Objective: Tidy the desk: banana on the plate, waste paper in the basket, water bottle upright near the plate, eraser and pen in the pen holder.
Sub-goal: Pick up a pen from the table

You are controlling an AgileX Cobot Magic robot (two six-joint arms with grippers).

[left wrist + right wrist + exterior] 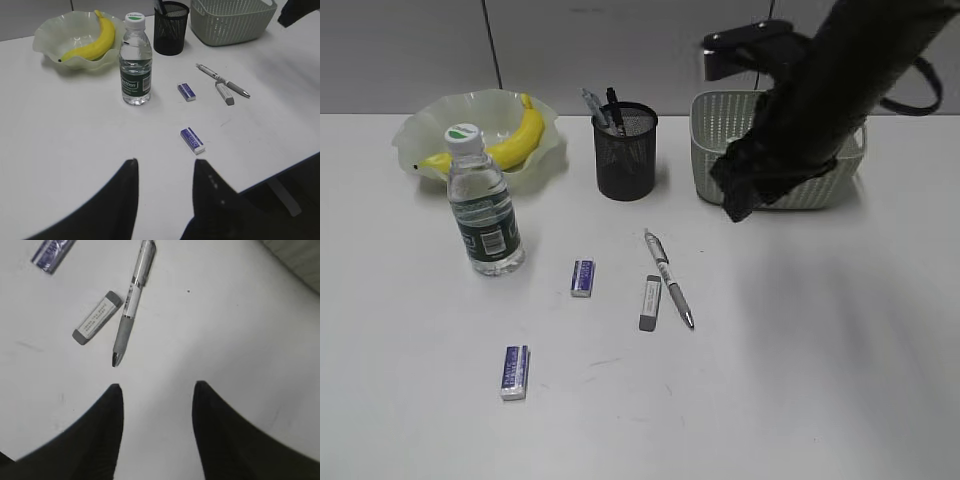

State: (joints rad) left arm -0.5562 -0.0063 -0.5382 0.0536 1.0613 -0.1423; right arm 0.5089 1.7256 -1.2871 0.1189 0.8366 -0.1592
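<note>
White desk [800, 380] — pen [134, 297] beside grey eraser [97, 317]; both grippers [165, 172] [157, 392] spread, empty.

Exterior slanted down, wrist views share pen [222, 80]

The plate [548, 152], pale green glass with a ruffled rim, sat at the desk's [820, 350] far left. The yellow banana [515, 140] lay curved inside it. The water bottle [483, 205], clear with a dark green label and white cap, stood upright just in front of the plate. Right of the plate stood the black mesh pen holder [626, 152] with pens in it, and further right the sage-green basket [720, 150]. A grey-tipped eraser [650, 302] and a silver pen [668, 277] lay flat side by side in front of the holder, with two blue-sleeved erasers [582, 277] [515, 372] nearer the bottle.
</note>
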